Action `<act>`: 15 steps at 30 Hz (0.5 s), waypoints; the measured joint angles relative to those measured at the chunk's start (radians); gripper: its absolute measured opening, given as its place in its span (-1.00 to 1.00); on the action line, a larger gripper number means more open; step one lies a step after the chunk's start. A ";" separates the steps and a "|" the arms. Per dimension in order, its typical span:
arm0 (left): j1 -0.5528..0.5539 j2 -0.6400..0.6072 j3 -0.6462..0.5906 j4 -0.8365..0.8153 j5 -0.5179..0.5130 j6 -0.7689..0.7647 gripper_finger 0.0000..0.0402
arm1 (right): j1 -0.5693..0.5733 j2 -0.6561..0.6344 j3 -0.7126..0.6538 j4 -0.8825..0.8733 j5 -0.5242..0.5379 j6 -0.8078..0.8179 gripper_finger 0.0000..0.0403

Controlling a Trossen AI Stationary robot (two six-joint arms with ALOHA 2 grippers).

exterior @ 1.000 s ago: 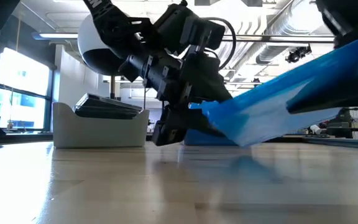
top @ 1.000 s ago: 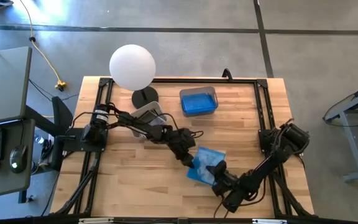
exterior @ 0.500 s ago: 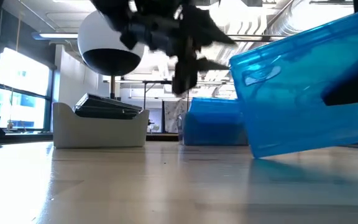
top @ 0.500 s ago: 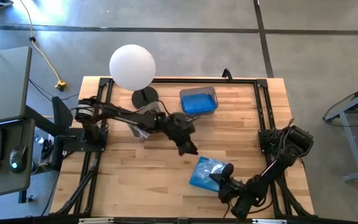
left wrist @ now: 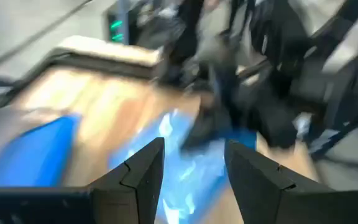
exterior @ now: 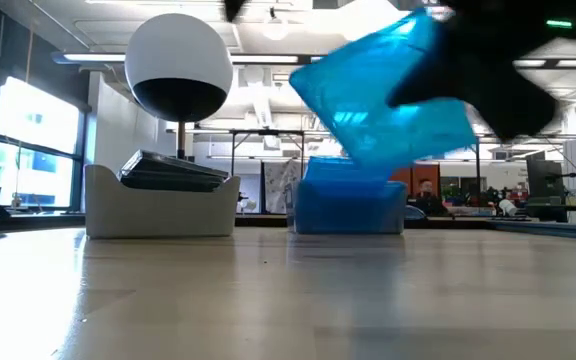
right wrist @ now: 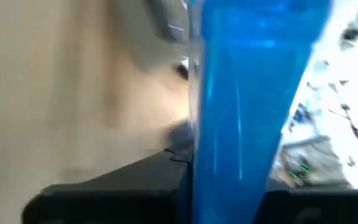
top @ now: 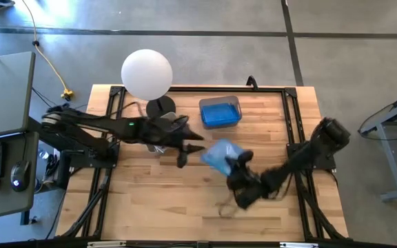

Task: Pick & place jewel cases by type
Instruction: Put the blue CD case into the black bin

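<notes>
Even, bright daylight is falling across the pale wooden table (top: pixel 150 186) in the overhead view, casting only soft, faint shadows beneath the dark arms. At table height, tall windows and ceiling lights are glaring white behind the round white globe lamp (exterior: pixel 179 68), leaving its underside dark, while the translucent blue plastic jewel case (exterior: pixel 383 95) is smearing with motion blur. Both wrist views are streaking heavily; the wooden surface and blue plastic are dissolving into soft, unfocused bands.
</notes>
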 joint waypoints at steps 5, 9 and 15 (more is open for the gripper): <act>-0.070 -0.105 -0.002 -0.210 -0.215 0.012 -0.16 | -0.201 -0.168 0.001 0.033 -0.004 -0.319 -0.95; -0.107 -0.142 -0.002 -0.310 -0.336 -0.036 -0.16 | -0.407 -0.267 0.002 0.084 -0.261 -0.428 -0.91; -0.118 -0.154 -0.002 -0.385 -0.451 -0.046 -0.16 | -0.697 -0.256 -0.001 0.080 -0.606 -0.510 -0.82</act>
